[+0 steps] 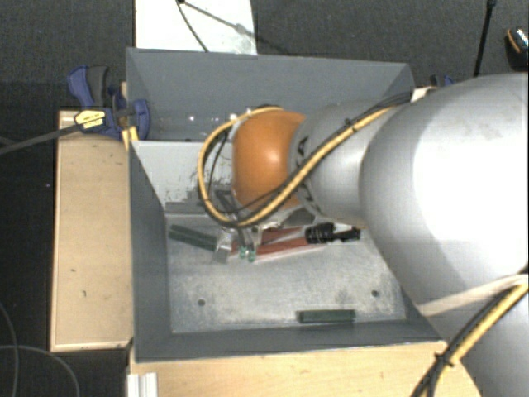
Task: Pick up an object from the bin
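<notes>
Arm (430, 197) comes in from the right and covers most of that side of the bin (273, 89). Its orange cover (260, 160) sits over the bin's back half, cables looped round it.

Gripper (235, 246) is low, at or near the bin floor, under the orange cover. Open or clenched: cannot tell, the cover and cables hide too much. Nothing can be called held.

All places below are given from the gripper:
- red flat strip (289, 244): just to the right, near end touching or almost touching. Long axis runs left-right, far end tipped slightly toward the back wall. Likeliest target, judging by closeness only.
- black pen-like thing (333, 234): further right, beyond the red flat strip and lying along its back edge. Same left-right axis.
- dark grey-green bar (192, 237): just to the left, axis left-right, slightly slanted.
- second dark bar (326, 315): well apart, toward the front wall and to the right, lying parallel to that wall.
- small green bit (246, 255): right at the tip. Loose thing or robot part, can't say.

Key relation: the strip lies lengthwise away from the gripper to the right, so a grasp would have to close across its short width. That probably needs a small shift right first.
</notes>
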